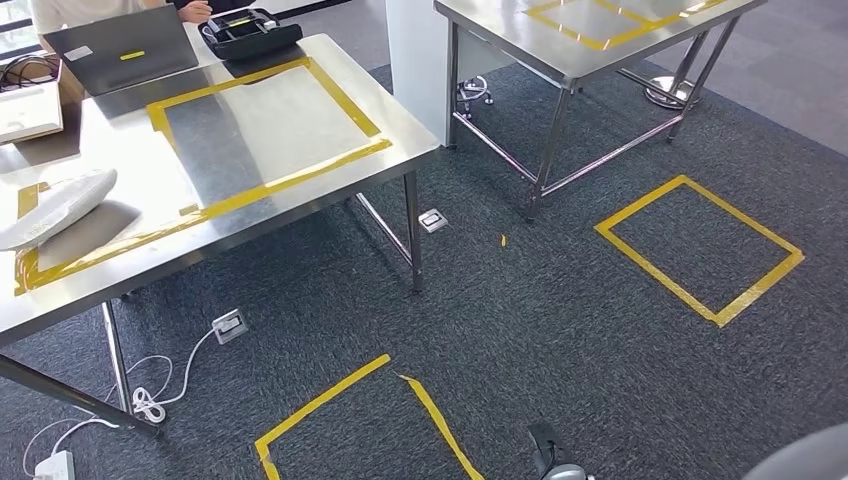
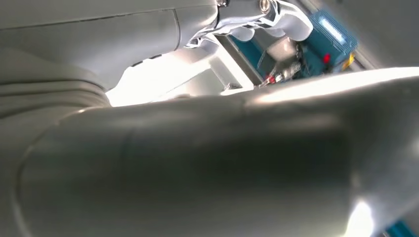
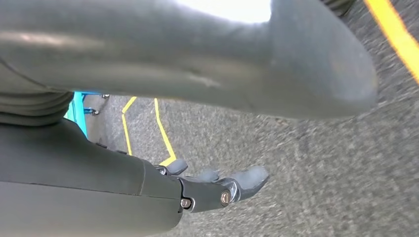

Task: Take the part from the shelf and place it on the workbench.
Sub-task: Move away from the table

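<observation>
A: Quick one. Where is the part?

B: The only candidate I see is a white part [image 1: 52,206] lying on the left end of the workbench [image 1: 130,140], inside a yellow taped outline [image 1: 110,245]. It is well apart from both arms.

A: How does it look?

B: Long, rounded, pale and smooth, like a moulded shell lying flat. One end runs off the picture's edge. I can't tell if it is rigid.

A: And the hands?

B: The right hand [image 3: 197,190] hangs over the carpet with its dark fingers [image 3: 247,178] stretched out and nothing in them. The left hand [image 2: 188,163] is a blurred grey bulk close to the lens, so I can't tell whether it is spread, curled or holding something.

A: Which step is it on?

B: My guess is walking or turning between stations. The head view looks down at the carpet and the floor tape square [image 1: 700,250], and I can't make out a shelf in it.

A: How should it do that well?

B: Keep the arms tucked in, stay wide of the workbench leg [image 1: 413,235] and the loose cable [image 1: 160,385], and square up on a taped floor mark before any reach. To set a part down, aim for the free taped rectangle [image 1: 265,125], not the laptop [image 1: 120,45] end.
</observation>
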Controlling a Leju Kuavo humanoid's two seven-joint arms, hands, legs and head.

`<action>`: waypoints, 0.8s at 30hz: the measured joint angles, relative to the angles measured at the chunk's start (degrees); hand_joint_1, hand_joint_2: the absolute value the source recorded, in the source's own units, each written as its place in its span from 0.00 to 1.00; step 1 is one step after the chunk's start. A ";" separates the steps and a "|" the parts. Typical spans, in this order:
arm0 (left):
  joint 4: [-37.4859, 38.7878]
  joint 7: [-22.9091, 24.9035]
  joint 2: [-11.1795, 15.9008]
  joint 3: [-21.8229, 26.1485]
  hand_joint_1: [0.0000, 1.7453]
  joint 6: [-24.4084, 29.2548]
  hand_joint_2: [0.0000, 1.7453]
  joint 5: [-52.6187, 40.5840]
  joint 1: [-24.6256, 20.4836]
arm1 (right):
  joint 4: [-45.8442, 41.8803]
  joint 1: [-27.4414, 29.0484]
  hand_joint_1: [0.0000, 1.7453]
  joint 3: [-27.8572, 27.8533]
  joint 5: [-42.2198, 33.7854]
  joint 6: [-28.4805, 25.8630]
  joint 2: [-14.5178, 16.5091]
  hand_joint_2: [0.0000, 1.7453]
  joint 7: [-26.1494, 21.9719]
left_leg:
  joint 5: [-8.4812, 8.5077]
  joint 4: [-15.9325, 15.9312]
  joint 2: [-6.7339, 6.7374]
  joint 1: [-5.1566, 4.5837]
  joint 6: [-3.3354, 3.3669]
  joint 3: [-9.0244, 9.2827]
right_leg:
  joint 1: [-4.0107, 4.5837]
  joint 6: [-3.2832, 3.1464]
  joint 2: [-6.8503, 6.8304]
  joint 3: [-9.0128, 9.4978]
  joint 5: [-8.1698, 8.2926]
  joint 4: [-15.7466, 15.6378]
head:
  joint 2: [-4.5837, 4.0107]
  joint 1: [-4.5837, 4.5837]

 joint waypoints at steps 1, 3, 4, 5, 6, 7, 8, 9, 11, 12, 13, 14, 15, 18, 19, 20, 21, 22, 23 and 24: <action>0.01 0.01 0.10 0.18 0.00 0.00 0.00 0.00 0.08 | 0.00 0.01 0.00 -0.03 0.00 0.00 0.00 0.00 -0.01 | -2.53 3.73 0.00 0.13 -0.34 -0.64 | -0.02 0.03 -0.15 -0.98 0.79 0.04 | 0.00 -0.04; 0.07 0.03 0.26 0.39 0.00 0.00 0.00 0.00 0.28 | 0.00 -0.01 0.00 -0.09 0.00 0.01 0.02 0.00 -0.01 | -3.22 9.17 0.01 0.51 -0.97 -0.49 | -0.08 0.30 -0.48 -3.15 2.42 0.29 | 0.00 -0.08; 0.08 0.03 0.30 0.42 0.00 0.00 0.00 0.00 0.34 | 0.00 -0.03 0.00 -0.10 0.00 0.01 0.03 0.00 -0.01 | -1.69 9.50 0.00 0.69 -1.22 0.75 | -0.18 0.50 -0.60 -4.32 3.20 0.56 | 0.00 -0.09; 0.08 0.03 0.35 0.44 0.00 0.00 0.00 0.00 0.38 | 0.00 -0.05 0.00 -0.13 0.00 0.01 0.03 0.00 -0.01 | 0.05 7.88 -0.01 0.89 -1.47 2.98 | -0.32 0.77 -0.67 -5.47 3.90 0.90 | 0.00 -0.08; 0.08 0.03 0.40 0.46 0.00 0.00 0.00 0.00 0.42 | -0.01 -0.10 0.00 -0.14 0.00 0.01 0.02 0.00 -0.02 | 0.58 4.45 -0.08 1.11 -1.72 6.06 | -0.44 1.10 -0.69 -6.45 4.53 1.32 | 0.00 -0.08; 0.06 0.03 0.44 0.48 0.00 0.00 0.00 0.00 0.45 | -0.01 -0.17 0.00 -0.16 0.00 0.01 0.01 0.00 -0.02 | -0.11 -0.12 -0.21 1.07 -1.72 9.55 | -0.54 1.47 -0.59 -7.36 5.12 1.75 | 0.00 -0.07; 0.00 0.02 0.49 0.49 0.00 0.00 0.00 0.00 0.59 | -0.02 -0.23 0.00 -0.19 0.00 0.02 0.01 0.00 -0.03 | -1.26 -3.87 -0.21 0.96 -1.41 12.03 | -0.56 1.88 -0.47 -7.90 5.72 1.97 | 0.00 0.02; -0.06 0.03 0.54 0.52 0.00 -0.01 0.00 0.00 0.68 | -0.02 -0.29 0.00 -0.20 0.00 0.02 0.01 0.00 -0.04 | -2.44 -6.44 -0.16 0.74 -0.90 13.45 | -0.56 2.25 -0.33 -8.19 6.40 1.99 | 0.00 -0.08; -0.20 -0.03 0.57 0.59 0.00 0.00 0.00 0.00 0.86 | -0.02 -0.18 0.00 -0.23 -0.01 0.02 0.03 0.00 -0.03 | -2.17 -7.31 0.31 0.41 0.56 13.02 | -0.59 2.99 -0.06 -8.51 7.83 1.54 | 0.00 -0.20; -0.22 -0.03 0.53 0.62 0.00 -0.01 0.00 -0.01 0.85 | -0.02 -0.05 0.00 -0.25 -0.01 0.01 0.04 0.00 -0.01 | -1.51 -7.23 0.52 0.38 1.17 12.37 | -0.68 3.31 0.07 -8.88 7.55 1.75 | 0.00 -0.35; -0.25 -0.04 0.47 0.66 0.00 0.00 0.00 -0.01 0.87 | -0.02 0.09 0.00 -0.26 -0.01 0.01 0.05 0.00 0.02 | -0.75 -7.24 0.71 0.38 1.76 11.59 | -0.76 3.61 0.19 -9.47 5.88 2.89 | 0.00 -0.34; -0.26 -0.03 0.43 0.70 0.00 0.00 0.00 -0.02 0.87 | -0.01 0.20 0.00 -0.27 -0.01 0.01 0.07 0.00 0.03 | 0.10 -7.27 0.82 0.39 2.21 10.66 | -0.85 3.84 0.27 -10.23 3.02 5.21 | 0.00 -0.32; -0.26 -0.01 0.42 0.73 0.00 0.00 0.00 -0.02 0.87 | -0.01 0.23 0.00 -0.28 0.00 0.01 0.08 0.00 0.03 | 0.89 -7.24 0.83 0.30 2.49 9.71 | -0.87 4.00 0.35 -11.03 -0.68 8.60 | 0.00 -0.29; -0.25 -0.04 0.45 0.80 0.00 0.00 0.00 -0.02 0.88 | -0.02 0.13 0.00 -0.28 -0.01 0.00 0.09 0.00 -0.01 | 3.30 -6.90 0.53 0.07 2.72 6.66 | -0.70 3.98 0.45 -11.60 -6.15 18.55 | 0.00 -0.19; -0.25 -0.06 0.50 0.81 0.00 0.00 0.00 -0.02 0.89 | -0.02 0.08 0.00 -0.28 -0.01 0.01 0.08 0.00 -0.01 | 4.07 -6.66 0.39 0.01 2.68 5.53 | -0.55 3.78 0.49 -10.47 -5.23 19.37 | 0.00 -0.18; -0.25 -0.06 0.58 0.81 0.00 0.00 0.00 -0.02 0.91 | -0.02 0.05 0.00 -0.28 -0.02 0.01 0.09 0.00 -0.01 | 4.77 -6.36 0.27 -0.04 2.59 4.39 | -0.32 3.47 0.53 -8.40 -3.71 18.27 | 0.00 -0.17; -0.25 -0.06 0.70 0.82 0.00 0.00 0.00 -0.02 0.92 | -0.02 -0.01 0.00 -0.29 -0.01 0.01 0.09 0.00 -0.01 | 5.41 -6.06 0.24 -0.04 2.47 3.43 | -0.03 3.01 0.57 -5.38 -2.65 15.35 | 0.00 -0.17; -0.24 -0.06 0.86 0.83 0.00 0.00 0.00 -0.02 0.92 | -0.03 -0.09 0.00 -0.29 -0.01 0.01 0.07 0.00 -0.02 | 5.94 -5.76 0.26 -0.09 2.28 2.69 | 0.29 2.50 0.58 -1.82 -2.64 11.07 | 0.00 -0.16; -0.23 -0.06 0.99 0.84 0.00 0.00 0.00 -0.02 0.92 | -0.04 -0.22 0.00 -0.30 -0.01 0.01 0.04 0.00 -0.03 | 6.47 -5.57 0.36 -0.13 2.04 2.20 | 0.51 2.05 0.56 1.31 -3.46 6.74 | 0.00 -0.17; -0.23 -0.05 1.10 0.85 0.00 0.00 0.00 -0.02 0.92 | -0.05 -0.34 0.00 -0.30 -0.01 0.01 0.02 0.00 -0.04 | 7.06 -5.57 0.50 -0.15 1.75 1.93 | 0.72 1.69 0.55 3.37 -4.42 3.46 | 0.00 -0.17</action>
